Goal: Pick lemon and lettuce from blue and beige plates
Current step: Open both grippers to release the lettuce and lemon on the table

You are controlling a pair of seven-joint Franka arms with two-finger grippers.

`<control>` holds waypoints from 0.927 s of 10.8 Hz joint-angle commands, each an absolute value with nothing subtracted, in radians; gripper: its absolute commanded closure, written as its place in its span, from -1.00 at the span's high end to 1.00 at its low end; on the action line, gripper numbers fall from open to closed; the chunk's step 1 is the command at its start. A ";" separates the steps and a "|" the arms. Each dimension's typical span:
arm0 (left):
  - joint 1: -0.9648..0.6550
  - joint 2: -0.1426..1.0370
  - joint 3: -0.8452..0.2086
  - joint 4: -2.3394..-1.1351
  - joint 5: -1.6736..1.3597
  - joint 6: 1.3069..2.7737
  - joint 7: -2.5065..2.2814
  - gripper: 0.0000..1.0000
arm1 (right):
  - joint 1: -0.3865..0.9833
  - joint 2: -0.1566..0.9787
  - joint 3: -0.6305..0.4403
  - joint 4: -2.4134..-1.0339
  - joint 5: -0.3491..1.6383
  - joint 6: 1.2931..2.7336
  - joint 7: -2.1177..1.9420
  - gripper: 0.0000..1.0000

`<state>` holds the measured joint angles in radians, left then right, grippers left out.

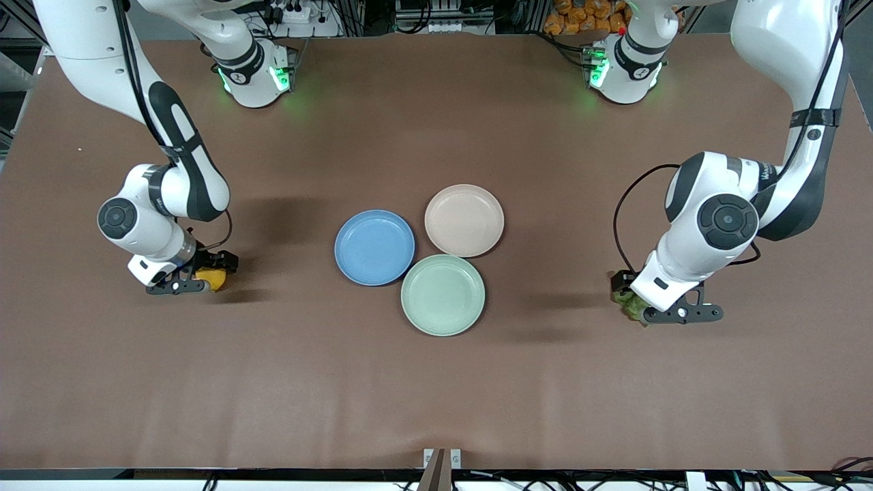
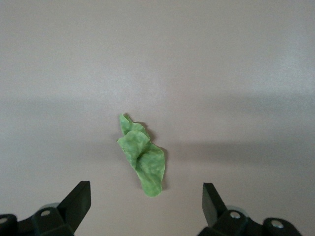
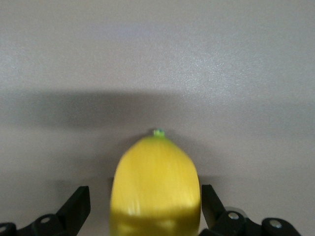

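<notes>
Lemon (image 1: pixel 214 278) and lettuce (image 1: pixel 631 303) are both lying off the plates in the front view: the lemon is sitting on the table (image 1: pixel 436 382) toward the right arm's end, under the right gripper (image 1: pixel 187 281), and the lettuce is lying on the table toward the left arm's end, under the left gripper (image 1: pixel 672 310). The blue plate (image 1: pixel 374 247), the beige plate (image 1: pixel 464 220) and a mint-green plate (image 1: pixel 443 294) are sitting together mid-table, touching or nearly so, and all three are showing bare. In the left wrist view the lettuce (image 2: pixel 141 156) is resting flat on the table, apart from the fingers (image 2: pixel 74 201), which are standing wide on either side and touching nothing. In the right wrist view the lemon (image 3: pixel 155 189) is sitting between the fingers (image 3: pixel 74 206), which are spread, with a gap showing only on the left side of the fruit, so it is looking released rather than gripped. Judging from this, both picks are done and both items are already set down well apart from the plates; what is left is seemingly only for the two arms to lift clear.
</notes>
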<state>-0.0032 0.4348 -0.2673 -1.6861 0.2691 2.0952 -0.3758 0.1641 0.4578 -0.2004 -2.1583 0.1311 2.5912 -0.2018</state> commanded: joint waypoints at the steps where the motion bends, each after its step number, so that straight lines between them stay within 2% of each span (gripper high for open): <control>1: 0.003 0.422 -0.273 -1.697 0.244 2.089 -0.368 1.00 | 0.161 0.451 -0.196 -2.117 0.135 2.518 -0.198 1.00; 10: 0.006 0.420 -0.275 -1.703 0.233 2.082 -0.368 1.00 | 0.152 0.428 -0.199 -1.930 0.133 2.261 -0.198 1.00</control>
